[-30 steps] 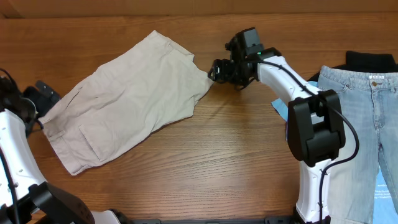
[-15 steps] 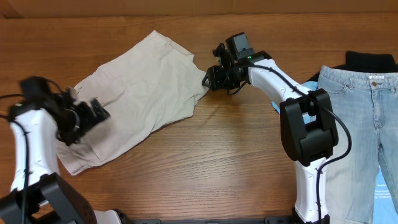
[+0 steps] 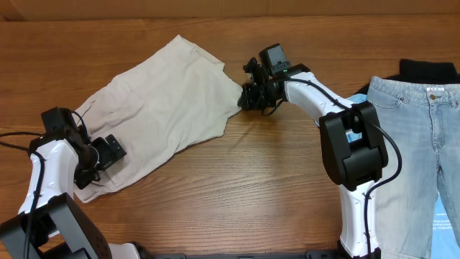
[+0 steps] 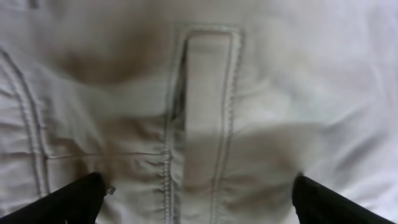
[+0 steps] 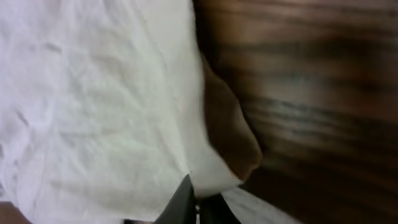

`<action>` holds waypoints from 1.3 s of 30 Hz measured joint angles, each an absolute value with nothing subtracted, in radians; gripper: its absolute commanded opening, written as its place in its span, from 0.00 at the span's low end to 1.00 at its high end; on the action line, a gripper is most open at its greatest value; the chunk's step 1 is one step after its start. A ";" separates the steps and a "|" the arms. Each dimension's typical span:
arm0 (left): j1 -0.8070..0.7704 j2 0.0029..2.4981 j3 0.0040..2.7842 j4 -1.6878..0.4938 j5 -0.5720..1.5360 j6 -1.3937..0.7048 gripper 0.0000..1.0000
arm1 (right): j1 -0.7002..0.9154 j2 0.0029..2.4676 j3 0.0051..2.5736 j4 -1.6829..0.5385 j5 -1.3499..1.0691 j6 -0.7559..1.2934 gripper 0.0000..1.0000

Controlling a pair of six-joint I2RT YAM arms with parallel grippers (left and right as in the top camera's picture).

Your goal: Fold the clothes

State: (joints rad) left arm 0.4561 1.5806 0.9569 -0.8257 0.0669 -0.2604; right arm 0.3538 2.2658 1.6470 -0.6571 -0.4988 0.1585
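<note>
The left gripper, jaws wide, hovers over pale beige cotton trousers spread at upper left on the brown wooden table. The right gripper meets their right corner, its hold impossible to tell. Folding probably needs firm edge pinches first.

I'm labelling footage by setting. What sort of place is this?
Probably a robot bench for laundry folding: a wooden tabletop, pale cream cotton trousers spread flat, light blue denim jeans alongside.

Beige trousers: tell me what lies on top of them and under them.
Over the trousers, at the lower-left end, is the open left claw. Around them only the wooden table shows; anything beneath the cloth is covered.
</note>
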 measured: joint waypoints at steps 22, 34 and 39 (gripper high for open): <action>0.473 1.582 1.246 -0.910 0.095 -0.197 1.00 | 0.313 2.019 1.649 -1.287 -0.199 0.404 0.74; 0.473 1.718 1.246 -0.809 -0.043 -0.176 1.00 | 0.288 2.019 1.649 -0.893 -0.358 0.104 0.64; 0.473 1.757 1.246 -0.769 -0.024 -0.155 0.73 | 0.290 2.025 1.649 -0.664 -0.386 0.067 0.62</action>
